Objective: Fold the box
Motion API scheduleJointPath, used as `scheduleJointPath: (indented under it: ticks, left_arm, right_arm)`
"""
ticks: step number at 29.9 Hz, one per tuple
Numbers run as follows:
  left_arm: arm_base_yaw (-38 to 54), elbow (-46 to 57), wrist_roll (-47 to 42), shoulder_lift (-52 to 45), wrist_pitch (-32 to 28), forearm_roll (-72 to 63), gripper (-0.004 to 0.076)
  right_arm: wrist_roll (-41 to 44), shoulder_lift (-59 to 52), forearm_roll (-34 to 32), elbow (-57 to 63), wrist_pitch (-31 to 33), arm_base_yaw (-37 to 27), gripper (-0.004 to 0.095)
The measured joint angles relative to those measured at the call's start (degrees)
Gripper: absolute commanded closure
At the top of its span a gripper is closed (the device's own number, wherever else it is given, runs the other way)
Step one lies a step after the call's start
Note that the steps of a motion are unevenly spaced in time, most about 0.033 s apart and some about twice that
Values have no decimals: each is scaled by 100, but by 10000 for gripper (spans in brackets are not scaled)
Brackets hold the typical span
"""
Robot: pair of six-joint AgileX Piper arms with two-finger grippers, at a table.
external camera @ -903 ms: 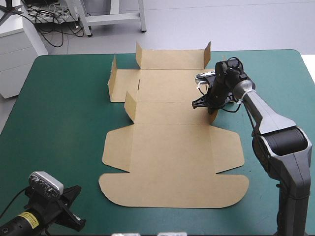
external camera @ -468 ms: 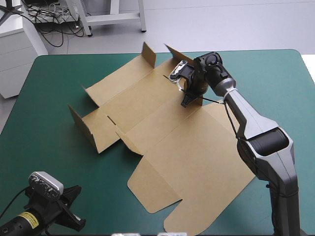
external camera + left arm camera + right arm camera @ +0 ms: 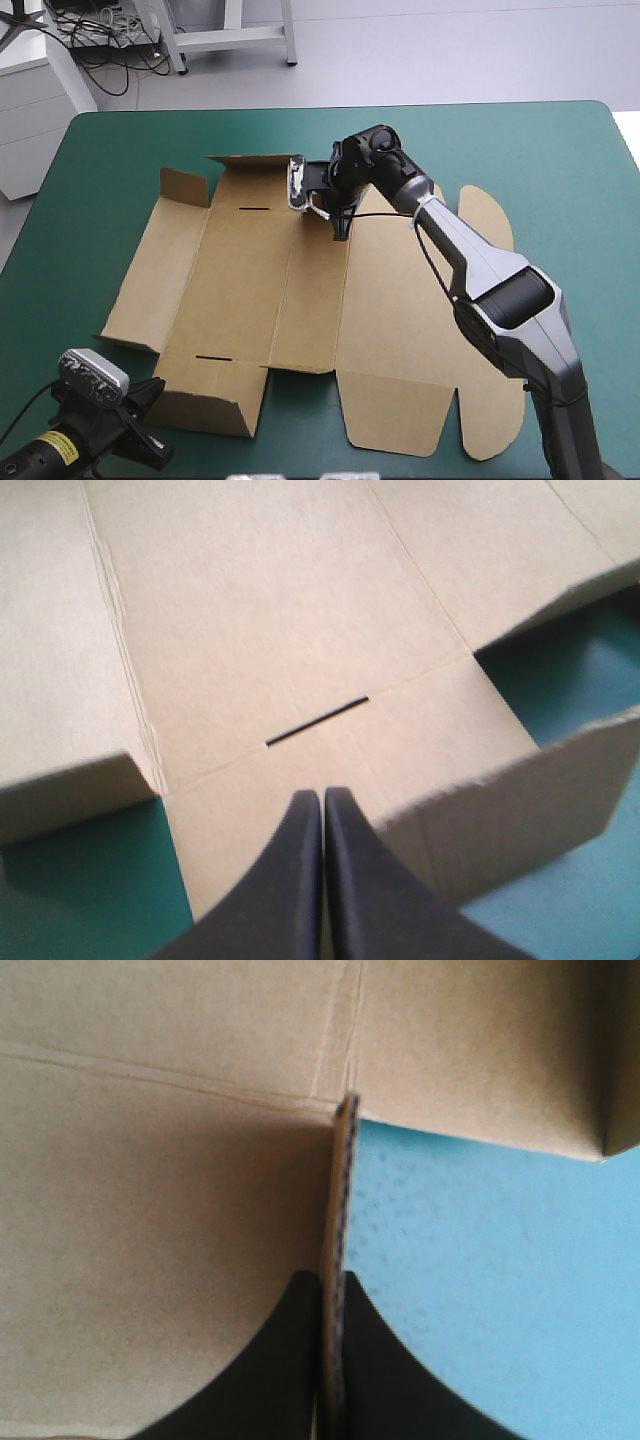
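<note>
The brown box [image 3: 300, 300] lies as a cut sheet spread across the table's middle, its wide lid panel [image 3: 420, 330] toward the right. Short flaps stand up at its far left corner [image 3: 185, 187] and at its near left end [image 3: 210, 410]. My right gripper [image 3: 340, 222] is at the sheet's far edge, and in its wrist view the gripper [image 3: 335, 1295] is shut on a raised edge of the board [image 3: 342, 1190]. My left gripper [image 3: 155, 425] hovers at the near left corner. In the left wrist view the gripper [image 3: 322, 802] is shut with nothing in it, above a flap with a slot [image 3: 316, 720].
The teal-green cover [image 3: 110, 140] shows around the sheet. The lid's rounded tabs [image 3: 490, 430] reach close to the table's front edge on the right. My right arm [image 3: 470, 260] stretches over the lid panel.
The right gripper has swung left along the table's far side, turning the whole sheet about a quarter turn, so the lid now points right. The left arm has not moved.
</note>
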Motion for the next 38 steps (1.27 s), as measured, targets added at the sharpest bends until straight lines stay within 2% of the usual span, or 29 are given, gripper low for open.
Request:
scheduleJointPath:
  ticks: [4,11,13,18,19,21,26,29,33,36,38]
  left_arm:
    - [0,0,0,0,0,0,734]
    - [0,0,0,0,0,-6,734]
    - [0,0,0,0,0,-6,734]
    - [0,0,0,0,0,-6,734]
    - [0,0,0,0,0,-6,734]
    - [0,0,0,0,0,-6,734]
    - [0,0,0,0,0,-6,734]
    - [0,0,0,0,0,-6,734]
    - [0,0,0,0,-6,-6,734]
    - [0,0,0,0,-6,-6,734]
    - [0,0,0,0,-6,-6,734]
  right_arm:
    - [-347,0,419,0,-31,22,909]
    - [-202,17,435,0,-146,22,886]
    - [5,17,435,0,-210,22,821]
    - [325,17,425,0,-348,22,496]
    - [371,17,425,0,-391,22,453]
    - [499,17,431,0,-478,-17,431]
    - [713,-172,438,0,-479,-355,493]
    - [1196,-487,356,0,-459,-707,563]
    - [2356,-984,-9,0,-282,-1266,733]
    - [2797,-1398,-231,36,6,-1765,899]
    - [2981,-1724,-298,202,91,-2133,922]
